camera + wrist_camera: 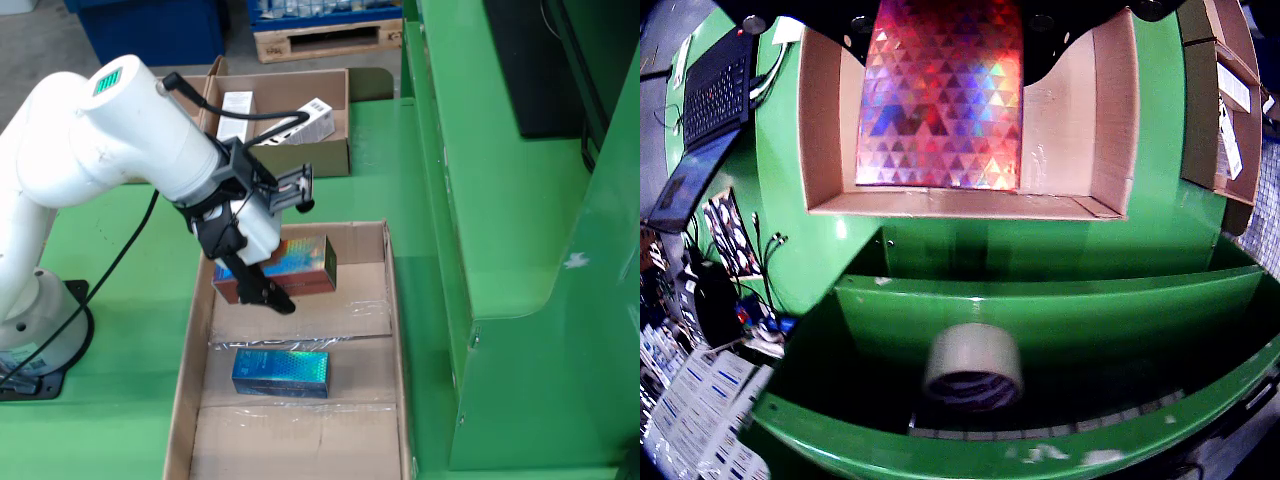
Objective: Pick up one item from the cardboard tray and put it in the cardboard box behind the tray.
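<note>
Overhead, in the fixed view, the white arm is reaching over the cardboard tray, and its gripper is clenching a holographic box that is hanging clear of the tray floor, tilted slightly. One dark finger is showing in front of the box's lower left edge. A second, blue holographic box is lying flat on the tray floor, nearer the camera and apart from the held one. Behind the tray, at the top of this view, an open cardboard box is sitting with white cartons inside.

Meanwhile the wrist view is showing the held box's red-and-blue triangle pattern filling the upper middle, with the tray's brown walls around it. Lower in that view, a tape roll is resting on a green shelf.
</note>
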{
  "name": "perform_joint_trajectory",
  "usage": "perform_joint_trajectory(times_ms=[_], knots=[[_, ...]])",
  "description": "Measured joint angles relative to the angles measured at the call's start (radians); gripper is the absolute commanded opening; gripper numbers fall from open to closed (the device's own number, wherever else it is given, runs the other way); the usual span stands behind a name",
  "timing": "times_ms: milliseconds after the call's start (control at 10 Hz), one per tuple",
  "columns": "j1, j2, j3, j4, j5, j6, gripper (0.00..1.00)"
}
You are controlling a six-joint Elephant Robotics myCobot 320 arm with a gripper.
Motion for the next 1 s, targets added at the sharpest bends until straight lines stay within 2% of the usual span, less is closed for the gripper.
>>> perform_joint_trajectory(times_ms=[300,700,1000], knots=[[0.086,-0.011,0.02,-0.02,0.009,0.0,0.0],[0.218,-0.184,0.21,-0.204,-0.008,0.005,0.0],[0.354,-0.25,0.351,-0.341,0.002,0.005,0.0]])
